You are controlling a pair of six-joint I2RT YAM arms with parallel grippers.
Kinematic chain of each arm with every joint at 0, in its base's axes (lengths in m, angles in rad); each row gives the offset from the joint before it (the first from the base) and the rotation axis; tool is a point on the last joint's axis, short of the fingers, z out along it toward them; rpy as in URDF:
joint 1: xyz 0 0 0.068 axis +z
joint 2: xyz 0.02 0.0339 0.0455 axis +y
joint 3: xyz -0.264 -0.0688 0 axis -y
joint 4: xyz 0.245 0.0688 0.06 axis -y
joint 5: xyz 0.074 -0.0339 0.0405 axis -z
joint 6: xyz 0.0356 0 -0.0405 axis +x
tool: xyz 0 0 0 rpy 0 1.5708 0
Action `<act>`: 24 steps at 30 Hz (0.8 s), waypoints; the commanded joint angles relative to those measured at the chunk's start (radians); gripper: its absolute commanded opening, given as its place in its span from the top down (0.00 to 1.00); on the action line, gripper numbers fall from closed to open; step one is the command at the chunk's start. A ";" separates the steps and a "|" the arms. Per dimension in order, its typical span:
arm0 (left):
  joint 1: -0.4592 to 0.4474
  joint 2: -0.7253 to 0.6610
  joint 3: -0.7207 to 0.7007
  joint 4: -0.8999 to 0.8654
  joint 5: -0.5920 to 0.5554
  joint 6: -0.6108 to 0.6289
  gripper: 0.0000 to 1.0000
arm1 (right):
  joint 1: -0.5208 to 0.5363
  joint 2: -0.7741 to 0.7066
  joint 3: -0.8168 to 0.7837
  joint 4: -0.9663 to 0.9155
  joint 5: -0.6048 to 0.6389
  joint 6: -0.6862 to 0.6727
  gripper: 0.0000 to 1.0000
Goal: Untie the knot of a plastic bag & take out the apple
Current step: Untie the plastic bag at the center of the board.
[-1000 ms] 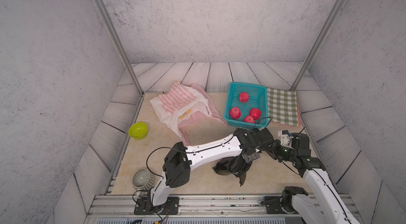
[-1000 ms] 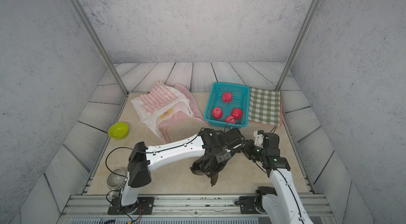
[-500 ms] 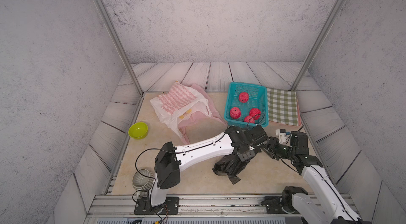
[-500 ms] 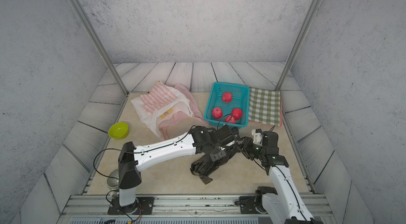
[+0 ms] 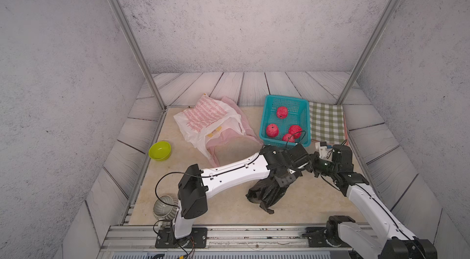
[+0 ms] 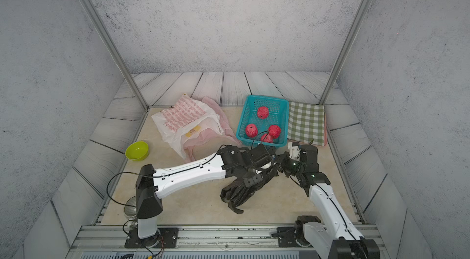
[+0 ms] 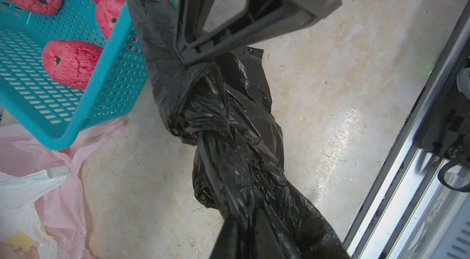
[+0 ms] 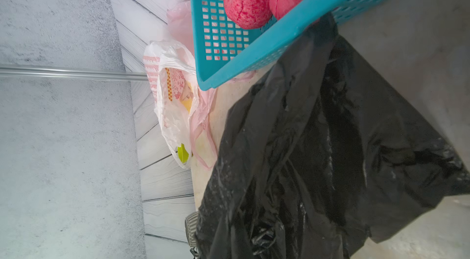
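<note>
A black plastic bag (image 5: 267, 191) hangs crumpled over the beige floor near the front, seen in both top views (image 6: 239, 191). My left gripper (image 5: 287, 179) is shut on its upper part, and the plastic stretches taut away from it in the left wrist view. The knot (image 7: 201, 128) is a tight twisted lump midway along the bag. My right gripper (image 7: 189, 60) is shut on a loose flap just beyond the knot. In a top view it (image 6: 278, 163) meets the left wrist. The black plastic hides whatever is inside, so the apple is hidden.
A teal basket (image 5: 264, 118) with several red apples (image 5: 281, 112) stands just behind the grippers. A green checked cloth (image 5: 326, 123) lies to its right. White and pink bags (image 5: 211, 123) lie at the back left. A green bowl (image 5: 159, 150) and a grey ribbed cup (image 5: 164, 207) sit left.
The left arm swung slightly left with the bag and stayed there. The right gripper has moved in against the left one and shut on the bag's flap.
</note>
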 commanded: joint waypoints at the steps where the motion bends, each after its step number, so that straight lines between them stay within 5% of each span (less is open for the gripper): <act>1: 0.007 -0.058 -0.033 -0.045 -0.038 -0.002 0.84 | 0.002 0.002 0.040 0.012 0.021 0.006 1.00; 14: 0.115 -0.479 -0.383 -0.162 -0.200 -0.108 0.85 | -0.038 -0.016 0.177 -0.152 0.236 -0.054 1.00; 20: 0.227 -0.590 -0.394 -0.152 -0.153 -0.116 0.92 | -0.034 0.053 0.226 -0.042 0.133 -0.006 1.00; 21: 0.228 -0.597 -0.384 -0.121 -0.085 -0.098 0.85 | -0.030 0.056 0.240 -0.045 0.122 -0.007 1.00; 23: 0.228 -0.593 -0.362 -0.051 0.081 -0.061 0.40 | -0.023 0.043 0.264 -0.077 0.127 -0.025 1.00; 24: 0.227 -0.580 -0.344 -0.012 0.158 -0.041 0.28 | -0.023 0.031 0.265 -0.088 0.130 -0.028 1.00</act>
